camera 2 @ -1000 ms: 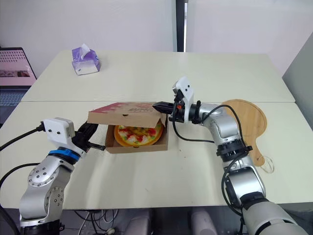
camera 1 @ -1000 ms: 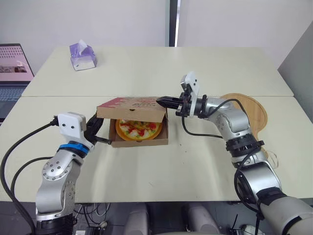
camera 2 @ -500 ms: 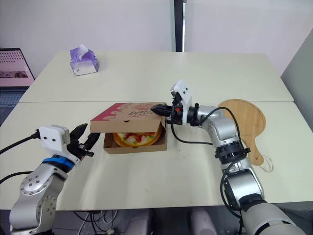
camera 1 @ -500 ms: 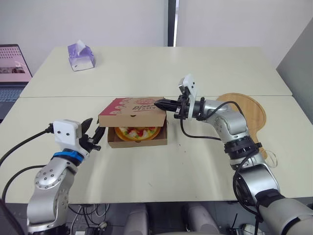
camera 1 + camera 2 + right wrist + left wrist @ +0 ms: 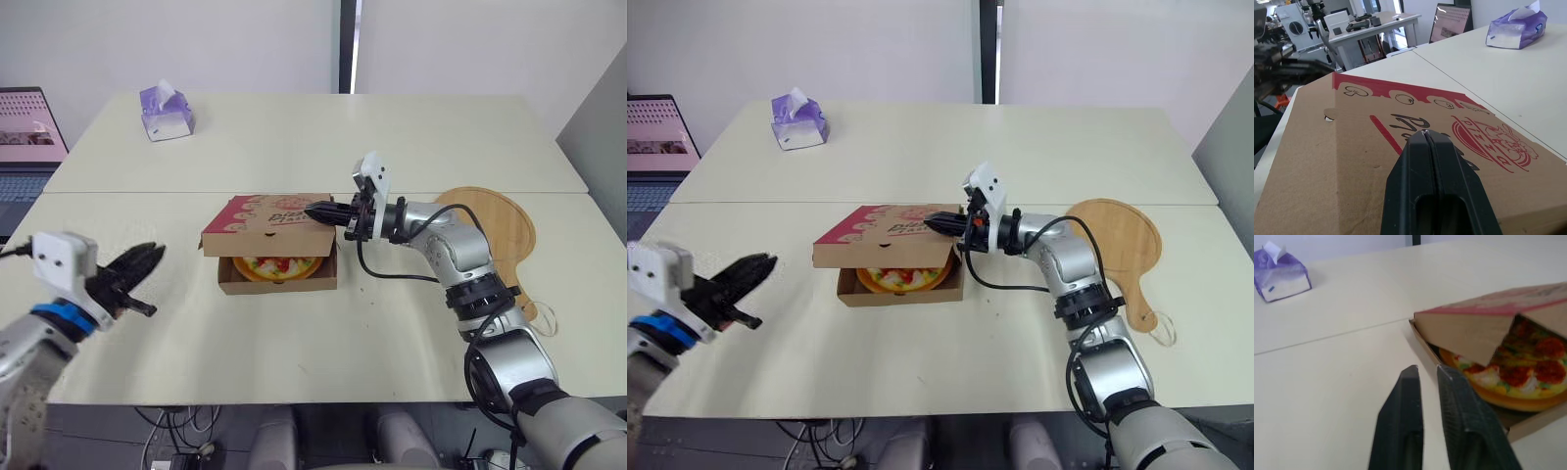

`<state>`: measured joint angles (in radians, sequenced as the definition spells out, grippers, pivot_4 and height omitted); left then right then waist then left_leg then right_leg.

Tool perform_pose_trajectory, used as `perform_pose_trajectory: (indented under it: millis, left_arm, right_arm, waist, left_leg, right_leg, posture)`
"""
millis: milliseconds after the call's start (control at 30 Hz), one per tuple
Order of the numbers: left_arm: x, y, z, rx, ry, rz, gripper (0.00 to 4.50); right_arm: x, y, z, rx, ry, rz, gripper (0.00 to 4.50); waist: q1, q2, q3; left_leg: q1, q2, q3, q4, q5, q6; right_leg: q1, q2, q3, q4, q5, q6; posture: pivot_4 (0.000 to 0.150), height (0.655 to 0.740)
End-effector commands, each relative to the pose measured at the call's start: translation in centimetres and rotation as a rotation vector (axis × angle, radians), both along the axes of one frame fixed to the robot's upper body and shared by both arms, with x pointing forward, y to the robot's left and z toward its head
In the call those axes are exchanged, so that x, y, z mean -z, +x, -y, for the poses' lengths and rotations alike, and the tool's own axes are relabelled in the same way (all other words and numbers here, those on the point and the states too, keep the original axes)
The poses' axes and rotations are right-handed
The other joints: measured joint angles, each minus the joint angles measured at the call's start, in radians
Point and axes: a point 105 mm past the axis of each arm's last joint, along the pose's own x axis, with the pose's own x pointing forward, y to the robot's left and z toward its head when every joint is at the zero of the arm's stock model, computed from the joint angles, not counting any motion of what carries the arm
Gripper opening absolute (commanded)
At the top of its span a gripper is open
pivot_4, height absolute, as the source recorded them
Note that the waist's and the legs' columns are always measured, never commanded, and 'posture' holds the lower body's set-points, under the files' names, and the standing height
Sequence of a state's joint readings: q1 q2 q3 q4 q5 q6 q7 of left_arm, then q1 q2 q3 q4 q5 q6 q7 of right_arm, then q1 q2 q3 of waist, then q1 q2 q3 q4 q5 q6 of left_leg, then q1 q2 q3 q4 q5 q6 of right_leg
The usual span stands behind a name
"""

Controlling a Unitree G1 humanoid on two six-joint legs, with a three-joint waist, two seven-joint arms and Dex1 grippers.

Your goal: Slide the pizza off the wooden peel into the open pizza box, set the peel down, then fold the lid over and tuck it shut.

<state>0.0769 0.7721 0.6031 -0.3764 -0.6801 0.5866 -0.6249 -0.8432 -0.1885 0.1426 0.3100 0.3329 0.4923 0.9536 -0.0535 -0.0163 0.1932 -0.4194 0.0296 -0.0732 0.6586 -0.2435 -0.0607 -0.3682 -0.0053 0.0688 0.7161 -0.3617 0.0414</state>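
Round pizza with red and green toppings lies inside the brown cardboard pizza box, mid-table, under its red-printed lid, which is lowered but not yet flat. The right gripper, fingers pressed together, rests on the lid's right edge. The left gripper hangs well apart to the left, fingers narrowly parted and empty. The round wooden peel lies on the cream table, right of the box.

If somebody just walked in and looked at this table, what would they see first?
The pizza box in the middle of the table, its lid tipped almost shut with the colourful pizza peeking out underneath. The right gripper, fingers shut, sits at the lid's right end, and the left gripper hangs off to the left, apart from the box. A round wooden peel lies on the table's right side.
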Motion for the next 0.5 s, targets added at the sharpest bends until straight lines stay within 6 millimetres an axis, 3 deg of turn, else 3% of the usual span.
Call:
perform_pose_trajectory:
  millis: [33,233,500]
  left_arm:
    - [-2.3,0.7,0.3,0.051,-0.01,0.041,0.01]
    - [-4.6,2.9,2.1,0.174,-0.041,0.053,0.01]
    - [-2.3,4.7,4.1,0.305,0.024,-0.093,0.01]
  right_arm:
    - [-0.7,-0.3,-0.1,-0.007,0.008,0.046,0.0]
    - [-0.4,-0.5,-0.1,-0.005,-0.002,0.049,0.0]
    - [0.2,-0.6,-0.1,0.001,-0.021,0.049,0.0]
  waist:
    - [-0.001,0.0,0.0]
    - [-0.004,0.0,0.0]
    - [-0.005,0.0,0.0]
  left_leg:
    - [0.0,0.0,0.0,0.0,0.0,0.0]
    - [0.0,0.0,0.0,-0.001,0.0,0.0]
    - [0.0,0.0,0.001,-0.001,0.0,0.0]
  right_leg:
    - [0.0,0.0,0.0,0.0,0.0,0.0]
    - [-0.001,0.002,0.0,0.0,0.0,0.0]
    - [-0.002,0.003,0.001,0.0,0.0,0.0]
  posture:
    - [0.15,0.74]
    - [0.15,0.74]
    - [0.15,0.74]
